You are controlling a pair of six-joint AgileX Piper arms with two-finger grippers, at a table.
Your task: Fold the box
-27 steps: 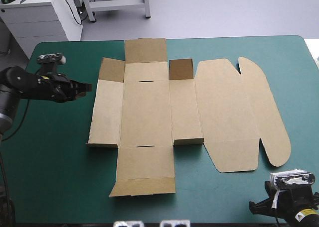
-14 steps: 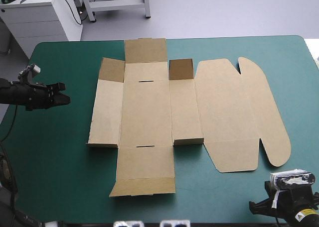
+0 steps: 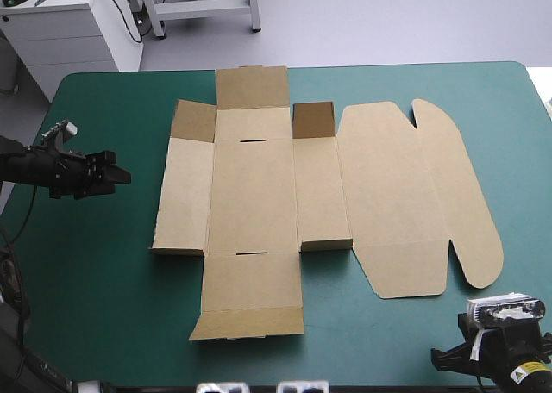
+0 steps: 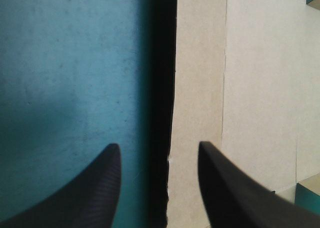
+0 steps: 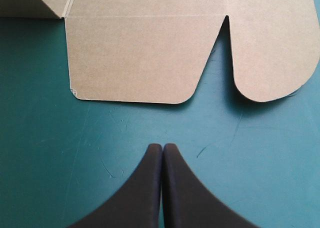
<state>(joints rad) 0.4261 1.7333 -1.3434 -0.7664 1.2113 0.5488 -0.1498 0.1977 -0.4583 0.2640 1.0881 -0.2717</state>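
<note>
High view has the brown box (image 3: 259, 195) lying opened out around the middle of the teal-green surface (image 3: 103, 272), basically a flat cut sheet. The long rounded lid panels (image 3: 414, 195) stretch toward the right edge, and two small darker flaps (image 3: 312, 119) on the far side look tipped up a bit. The left end effector (image 3: 108, 173) sits near the left edge, pointing at the box's left panel but clearly short of it, not touching. From its wrist view its black fingers (image 4: 107, 163) are spread wide with nothing in them, and the board's edge runs ahead between them. The right end effector (image 5: 162, 147) is down by the near right corner, fingers pressed together into one point, holding nothing. The rounded lid flaps lie just ahead of it, with bare cover in between.
</note>
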